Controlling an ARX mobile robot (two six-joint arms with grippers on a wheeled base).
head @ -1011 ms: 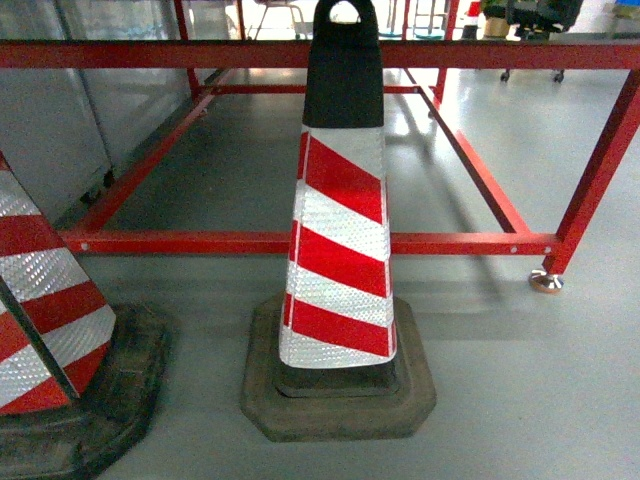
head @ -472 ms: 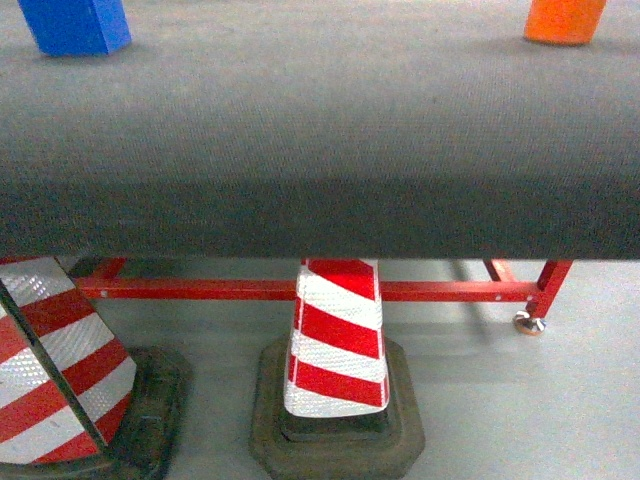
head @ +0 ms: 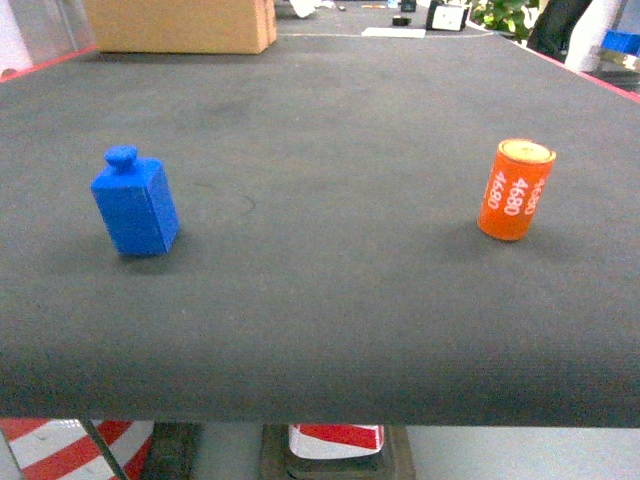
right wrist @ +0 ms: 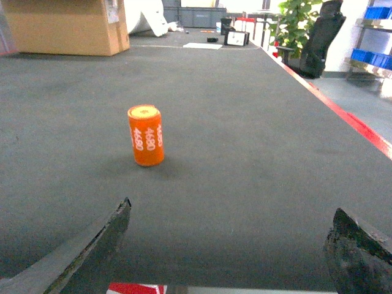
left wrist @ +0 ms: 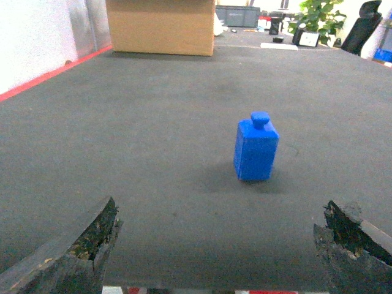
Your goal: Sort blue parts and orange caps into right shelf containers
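Observation:
A blue part (head: 135,203), a block with a round knob on top, stands upright on the left of the dark table (head: 320,330). It also shows in the left wrist view as the blue part (left wrist: 256,147), ahead of my left gripper (left wrist: 220,236), which is open and empty near the table's front edge. An orange cap (head: 515,189), a cylinder printed 4680, stands on the right. The orange cap (right wrist: 146,135) sits ahead and left of my right gripper (right wrist: 229,236), open and empty. Neither gripper appears in the head view. The right shelf containers show at the far top right of the head view.
A cardboard box (head: 180,25) stands at the table's far left. Red-and-white traffic cones (head: 335,440) sit on the floor below the front edge. A plant and a black chair (right wrist: 318,37) are beyond the table's right side, with blue bins (right wrist: 373,58) on a shelf far right.
The head view has risen from the floor, cones and red frame to above the tabletop. The blue part and orange cap now show fully on the table.

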